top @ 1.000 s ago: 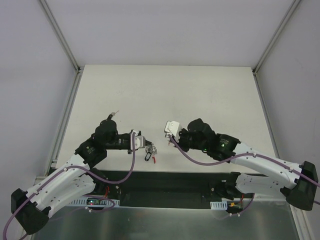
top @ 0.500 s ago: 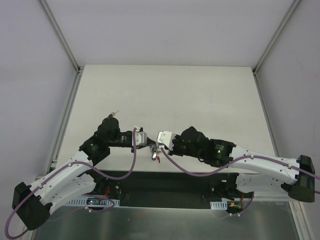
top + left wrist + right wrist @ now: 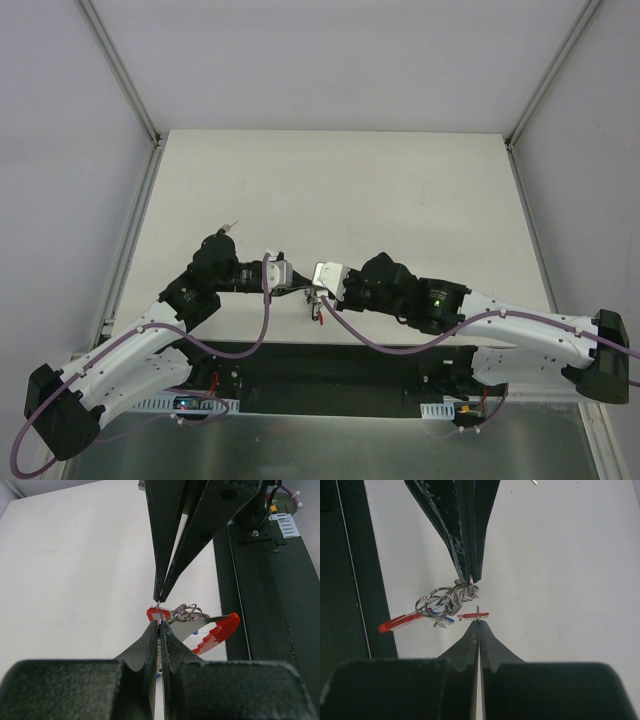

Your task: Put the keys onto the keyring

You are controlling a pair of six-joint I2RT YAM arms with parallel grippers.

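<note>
Holding keyring (image 3: 442,602) at frame centre, left gripper (image 3: 470,580) jaws clamped shut on ring. Right gripper (image 3: 478,623) jaws pinched shut on red-tag key (image 3: 470,615), just beside ring, not yet threaded. Blue key (image 3: 448,621) seems on.

A matte white table (image 3: 400,190) fills the middle under even, soft light. Plain pale grey walls (image 3: 320,60) enclose it on three sides, edged by aluminium rails (image 3: 120,70). A black strip (image 3: 340,362) and brushed metal plate (image 3: 330,450) border the near edge.
</note>
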